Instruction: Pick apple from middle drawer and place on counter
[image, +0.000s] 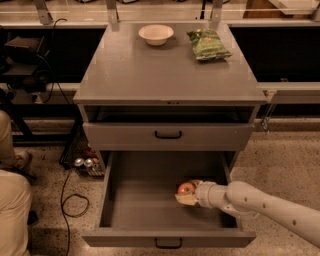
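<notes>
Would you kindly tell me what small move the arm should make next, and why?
I'd judge: secure the claw on the apple before lifting. The claw is right against the apple, low in the open middle drawer, right of centre; a firm hold is not evident, and the counter lies above.

the single white arm (270, 207) enters from the lower right edge of the view and stretches leftward and slightly upward, nearly level, its thick rounded forearm narrowing to a short cylindrical wrist (206, 194). beyond the wrist the tan gripper (185, 194) points left, low inside the open middle drawer (107, 195), right of its middle, with its tip right at the apple (186, 188), which sits at the gripper's upper side
</notes>
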